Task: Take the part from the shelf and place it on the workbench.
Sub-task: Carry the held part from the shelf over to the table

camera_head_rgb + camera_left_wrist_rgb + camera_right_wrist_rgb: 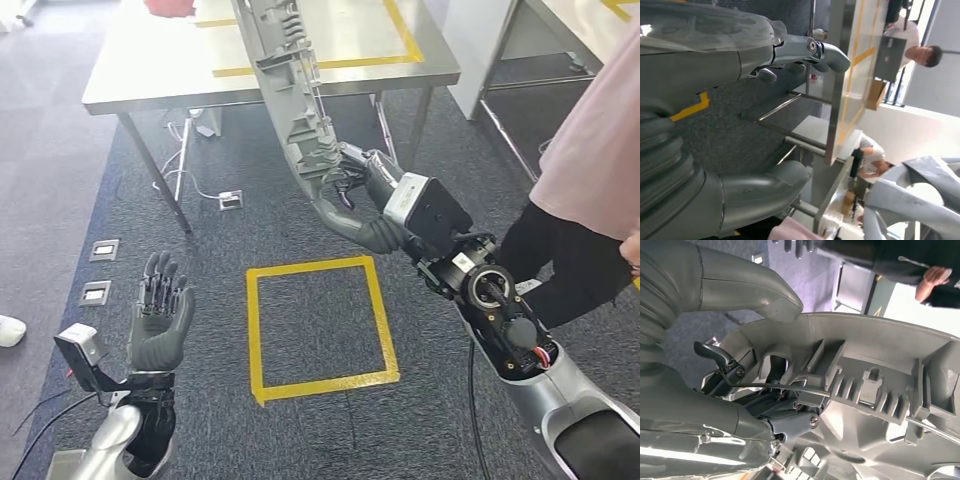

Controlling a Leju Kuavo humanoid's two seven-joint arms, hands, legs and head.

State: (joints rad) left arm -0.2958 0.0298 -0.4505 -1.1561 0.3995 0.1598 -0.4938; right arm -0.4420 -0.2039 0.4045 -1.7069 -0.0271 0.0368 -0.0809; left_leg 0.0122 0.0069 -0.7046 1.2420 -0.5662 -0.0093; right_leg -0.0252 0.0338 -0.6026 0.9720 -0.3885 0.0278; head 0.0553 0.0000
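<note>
The part (290, 95) is a long grey ribbed plastic moulding. My right hand (361, 205) grips its lower end and holds it upright above the carpet, its top reaching over the near edge of the workbench (136, 75). Up close, the part (874, 385) shows its ribs, clips and a metal rod, with my right hand (715, 405) wrapped around it. My left hand (160, 318) is raised at the lower left, palm up, fingers apart, holding nothing. In the left wrist view my left hand (734, 55) has nothing in it.
A yellow tape square (321, 325) marks the carpet between my arms. A person in a pink top (596, 150) stands close at the right. Floor sockets (103, 250) and cables (181, 170) lie at the left. A second table (573, 40) stands at the far right.
</note>
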